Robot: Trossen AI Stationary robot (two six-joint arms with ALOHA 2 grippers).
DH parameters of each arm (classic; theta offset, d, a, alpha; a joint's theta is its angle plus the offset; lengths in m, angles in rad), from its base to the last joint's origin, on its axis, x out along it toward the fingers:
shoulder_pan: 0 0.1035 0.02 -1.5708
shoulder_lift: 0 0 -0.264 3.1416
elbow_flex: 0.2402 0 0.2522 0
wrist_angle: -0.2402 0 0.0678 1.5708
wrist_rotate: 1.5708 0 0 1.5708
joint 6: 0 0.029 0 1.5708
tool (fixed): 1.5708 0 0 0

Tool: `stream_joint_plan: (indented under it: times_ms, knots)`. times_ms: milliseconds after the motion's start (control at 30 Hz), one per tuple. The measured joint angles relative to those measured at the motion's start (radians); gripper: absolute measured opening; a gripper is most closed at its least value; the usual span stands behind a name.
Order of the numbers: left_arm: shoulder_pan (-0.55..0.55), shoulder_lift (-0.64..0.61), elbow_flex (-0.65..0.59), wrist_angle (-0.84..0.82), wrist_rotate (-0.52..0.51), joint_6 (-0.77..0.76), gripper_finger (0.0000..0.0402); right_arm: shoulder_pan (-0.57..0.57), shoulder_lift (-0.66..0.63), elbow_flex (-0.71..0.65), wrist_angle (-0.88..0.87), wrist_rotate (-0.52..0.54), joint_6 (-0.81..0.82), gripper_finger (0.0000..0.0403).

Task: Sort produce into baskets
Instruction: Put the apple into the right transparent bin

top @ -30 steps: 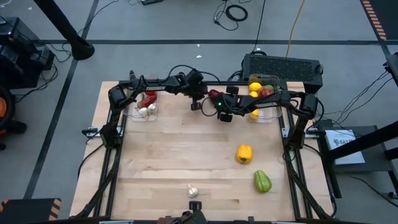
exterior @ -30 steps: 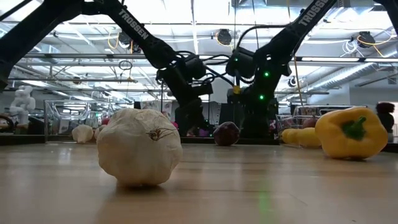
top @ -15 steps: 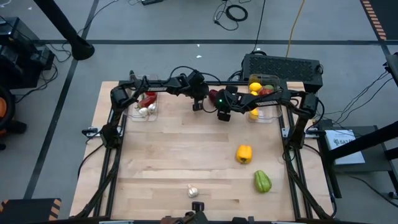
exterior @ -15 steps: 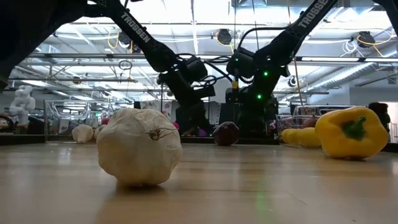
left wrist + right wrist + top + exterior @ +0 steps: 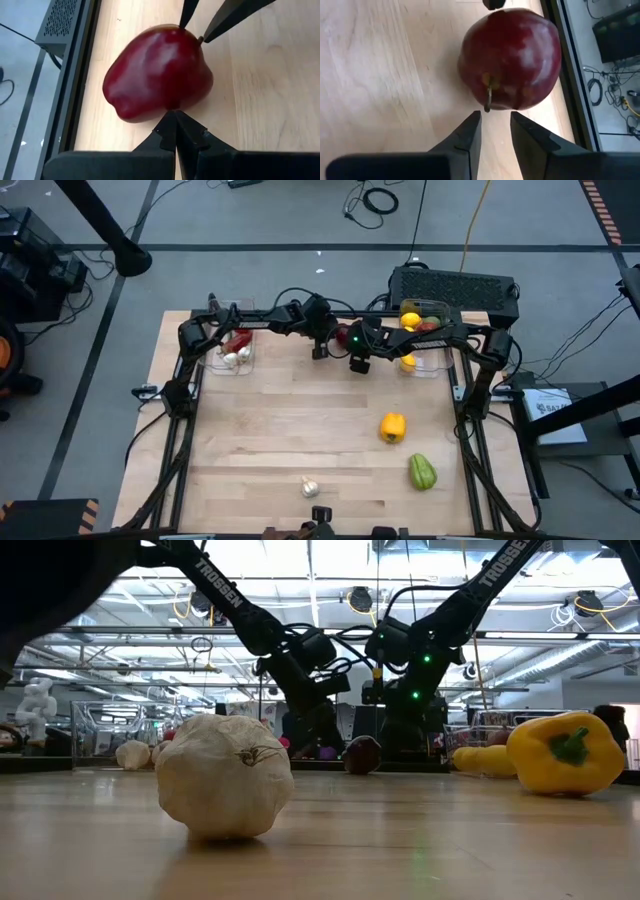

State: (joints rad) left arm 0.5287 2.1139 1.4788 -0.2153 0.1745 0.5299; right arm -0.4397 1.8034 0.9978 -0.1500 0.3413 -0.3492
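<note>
Two hands flank the red apple near the desk's back edge: the right hand, fingers slightly parted and holding nothing, faces its stem just ahead, while the left hand, fingers pressed together and empty, touches its opposite side, both equally near.

From above, the red apple sits almost wholly hidden between both arms' wrists. Contents of the left basket are a red pepper and white garlic bulbs. Low view: front garlic sharp.
</note>
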Motion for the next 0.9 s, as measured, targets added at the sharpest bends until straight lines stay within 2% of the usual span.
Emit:
stream_joint_plan:
  times_ms: [500,900]
  knots:
    - [-0.009,0.000,0.000,-0.001,0.000,0.001,0.0002,-0.012,0.000,0.000,0.009,0.000,-0.004,0.0091]
    - [-0.014,0.000,0.000,-0.001,0.000,0.001,0.0002,-0.012,0.000,0.000,0.009,-0.008,-0.004,0.0026]
